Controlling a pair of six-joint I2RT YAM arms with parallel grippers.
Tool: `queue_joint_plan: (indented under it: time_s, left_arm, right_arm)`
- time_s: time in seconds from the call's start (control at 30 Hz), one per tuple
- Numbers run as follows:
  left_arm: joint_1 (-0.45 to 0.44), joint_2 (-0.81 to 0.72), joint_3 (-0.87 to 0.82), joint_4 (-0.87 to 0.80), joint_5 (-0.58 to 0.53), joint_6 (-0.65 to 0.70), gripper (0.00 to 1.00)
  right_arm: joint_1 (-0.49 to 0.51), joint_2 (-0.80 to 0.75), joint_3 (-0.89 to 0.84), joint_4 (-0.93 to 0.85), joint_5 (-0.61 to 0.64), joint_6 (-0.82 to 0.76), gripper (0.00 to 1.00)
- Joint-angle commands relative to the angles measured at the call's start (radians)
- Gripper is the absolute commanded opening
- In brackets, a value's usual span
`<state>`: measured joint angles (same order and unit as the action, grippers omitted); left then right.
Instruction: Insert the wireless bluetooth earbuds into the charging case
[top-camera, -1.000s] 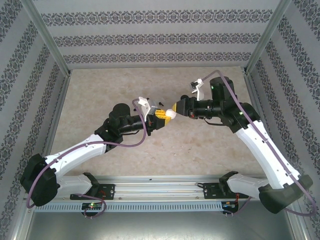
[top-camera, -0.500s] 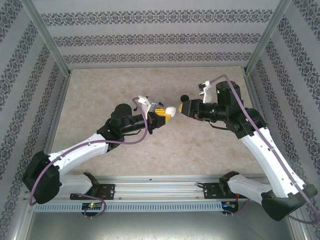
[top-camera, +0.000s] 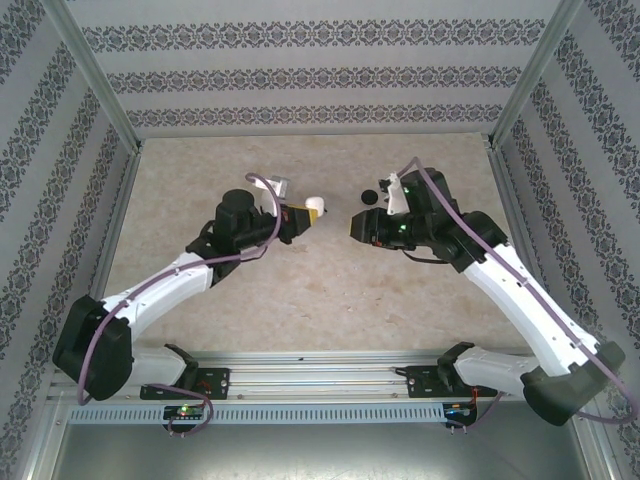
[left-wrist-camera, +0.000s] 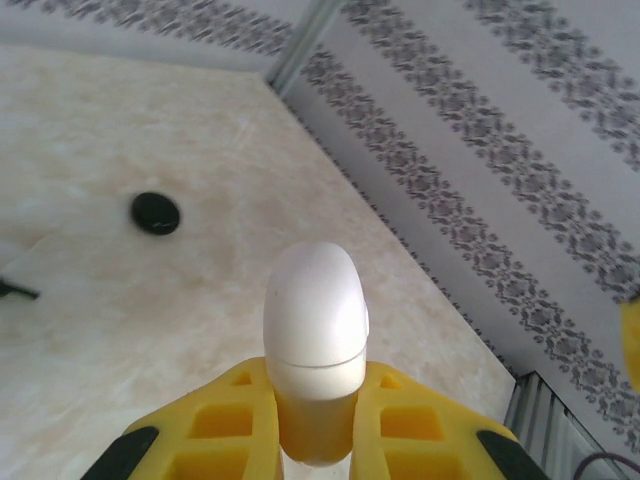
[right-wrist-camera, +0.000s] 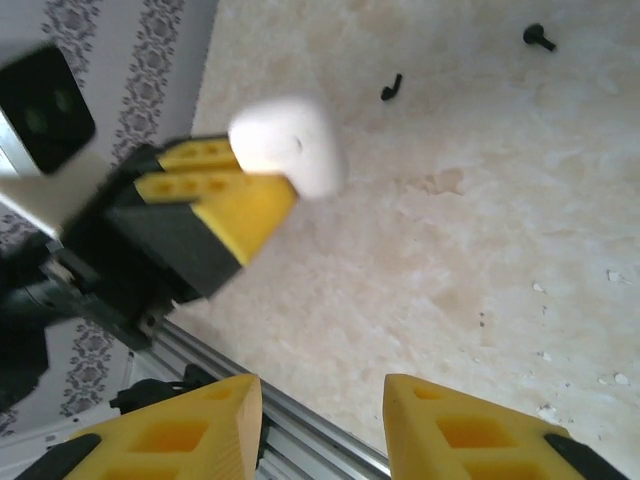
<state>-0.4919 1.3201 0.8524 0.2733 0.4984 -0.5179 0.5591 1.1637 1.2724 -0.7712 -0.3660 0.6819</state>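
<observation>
Top view: left gripper (top-camera: 305, 213) sits just 12 o'clock of the table (top-camera: 200, 180) centre, clamped on the white case (top-camera: 316, 205), which is held up off the surface. Right gripper (top-camera: 354, 225) is near the case at its 4 o'clock, not touching it. A black disc (top-camera: 368, 196) lies at the case's 3 o'clock. Left wrist view: the case stands upright between the yellow fingers (left-wrist-camera: 215, 430), lid seam looks shut, with the disc on the table at its 10 o'clock. Right wrist view: the right jaws are spread with nothing between them. The left gripper holds the case at upper left. Both earbuds lie loose on the table, outside the case: one (right-wrist-camera: 391, 88) at its 1 o'clock, the other (right-wrist-camera: 539, 38) farther out at 2 o'clock, the two well apart.
</observation>
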Motion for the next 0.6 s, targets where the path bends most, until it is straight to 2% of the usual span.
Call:
queue_joint_plan:
  time_s: [0.0, 0.37, 0.57]
  left_arm:
    - [0.065, 0.022, 0.069, -0.153, 0.064, -0.034, 0.0]
    - [0.274, 0.208, 0.293, -0.574, 0.142, 0.151, 0.0]
    - [0.368, 0.297, 0.35, -0.682, 0.193, 0.197, 0.0]
  right_arm:
    - [0.023, 0.043, 0.036, -0.028, 0.031, -0.025, 0.38]
    - [0.057, 0.213, 0.128, -0.027, 0.027, -0.028, 0.38]
    - [0.08, 0.338, 0.216, -0.036, 0.023, -0.076, 0.37]
